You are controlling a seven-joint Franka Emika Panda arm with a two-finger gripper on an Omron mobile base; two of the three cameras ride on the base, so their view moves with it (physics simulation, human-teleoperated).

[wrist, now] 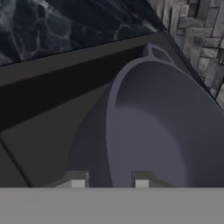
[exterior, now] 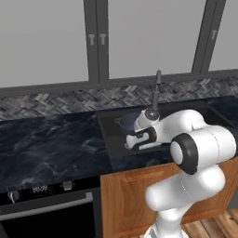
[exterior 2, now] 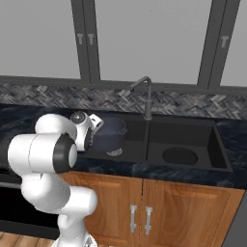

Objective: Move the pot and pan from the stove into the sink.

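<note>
The pot (exterior 2: 111, 133), deep and dark blue-grey, is down inside the left basin of the black sink (exterior 2: 219, 144). Whether it rests on the basin floor I cannot tell. In the hand view the pot's wall (wrist: 153, 131) runs up between the two finger tips, and my gripper (wrist: 109, 183) is open around its rim. One small loop handle (wrist: 153, 52) shows at the pot's far side. From the left base view only a sliver of the pot (exterior: 124, 122) shows behind my hand. The pan and the stove are out of view.
A curved grey faucet (exterior 2: 146, 96) stands behind the divider between the basins. The right basin (exterior 2: 179, 155) has a round drain. Dark marble counter (exterior: 46, 144) lies left of the sink, above a black oven (exterior: 46, 218). Wooden cabinet doors (exterior 2: 159, 212) are below.
</note>
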